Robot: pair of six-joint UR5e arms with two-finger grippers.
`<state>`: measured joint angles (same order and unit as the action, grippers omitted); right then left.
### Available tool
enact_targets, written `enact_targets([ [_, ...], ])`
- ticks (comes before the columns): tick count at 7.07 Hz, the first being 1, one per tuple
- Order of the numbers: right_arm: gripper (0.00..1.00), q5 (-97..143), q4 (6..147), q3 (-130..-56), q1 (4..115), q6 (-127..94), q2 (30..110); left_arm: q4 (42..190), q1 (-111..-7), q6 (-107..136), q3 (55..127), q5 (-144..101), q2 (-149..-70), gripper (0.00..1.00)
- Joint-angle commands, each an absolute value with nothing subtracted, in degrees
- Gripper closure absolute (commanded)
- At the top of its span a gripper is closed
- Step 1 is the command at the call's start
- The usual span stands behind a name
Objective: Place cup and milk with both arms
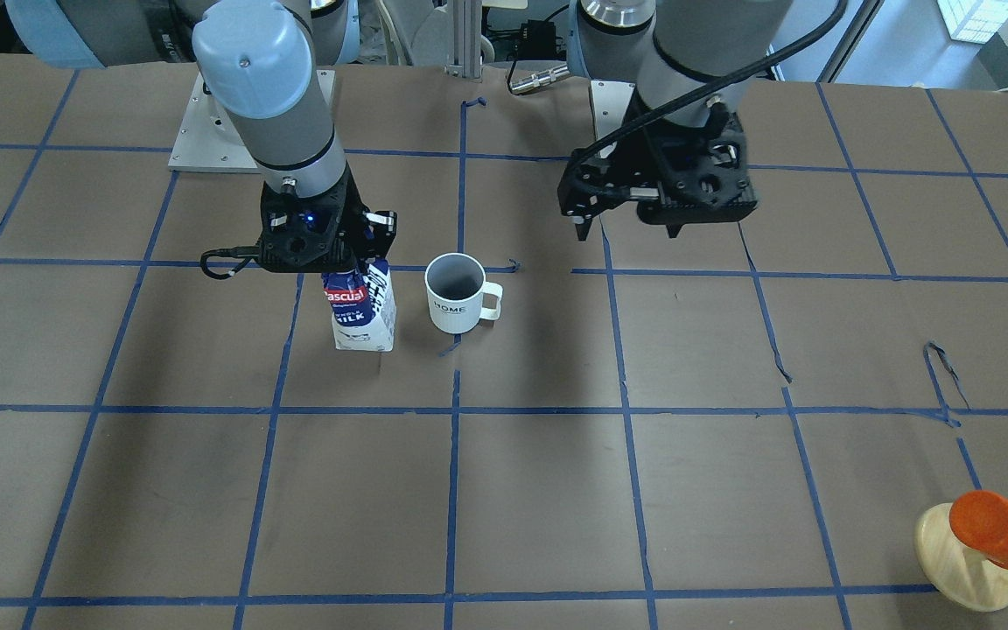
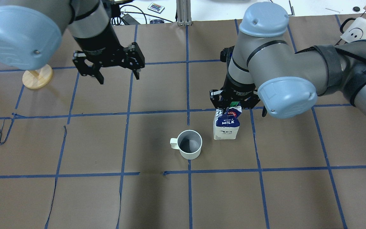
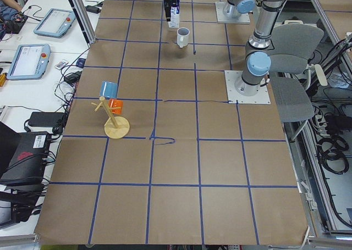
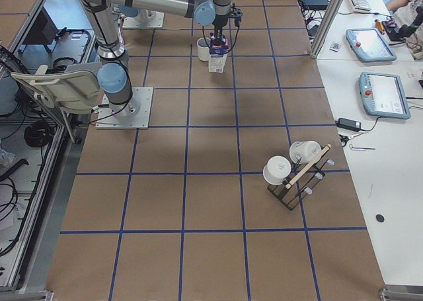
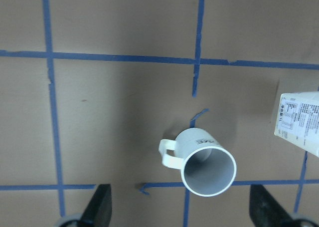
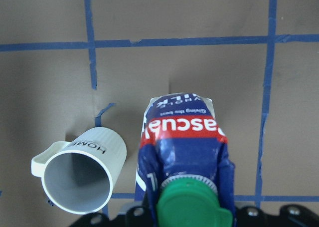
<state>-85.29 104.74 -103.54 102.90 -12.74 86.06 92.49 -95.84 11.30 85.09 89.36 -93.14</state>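
Right end effector (image 1: pixel 362 261): clenched on the gable top of the milk (image 2: pixel 226 128). The carton is held upright just above the surface (image 1: pixel 556 490) with its green cap (image 6: pixel 188 203) on. Its contents cannot be seen.

Left end effector (image 2: pixel 118 79): released, with the fingers spread wide, holding and touching nothing. It hangs above the surface, to the left of the cup (image 2: pixel 189 144) and well apart from both the cup and the carton.

Cup: upright, mouth up, with an empty grey inside. The handle points left, and black "HOME" lettering shows on the wall. The cup stands just left of the milk with a narrow gap between them, not touching. Both are near the middle of the surface, beside a crossing of blue tape lines.

Count at the centre: two end effectors, one cup, one milk carton.

Elsewhere on the surface:
- One wooden stand (image 3: pixel 116 130) is near the left end. It carries one orange cup (image 1: pixel 990 525) and one blue cup (image 3: pixel 108 89).
- One black rack (image 4: pixel 291 185) is toward the right end, with two white mugs (image 4: pixel 276 170) on it.
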Motion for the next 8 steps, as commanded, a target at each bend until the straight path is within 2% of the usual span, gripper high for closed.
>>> enact_targets([
  [1, 0.76, -84.8, 105.2, -103.8, 107.0, -14.5, 85.7, 92.9, -91.0, 6.3, 84.5, 90.0, -91.1, 0.00],
  [6, 0.73, -85.0, 105.7, -106.3, 107.1, -14.2, 85.7, 90.7, -88.9, 0.8, 85.3, 89.7, -90.6, 0.00],
  [8, 0.34, -85.3, 105.7, -106.8, 107.1, -14.6, 85.6, 90.7, -88.9, 0.8, 85.3, 89.7, -90.6, 0.00],
])
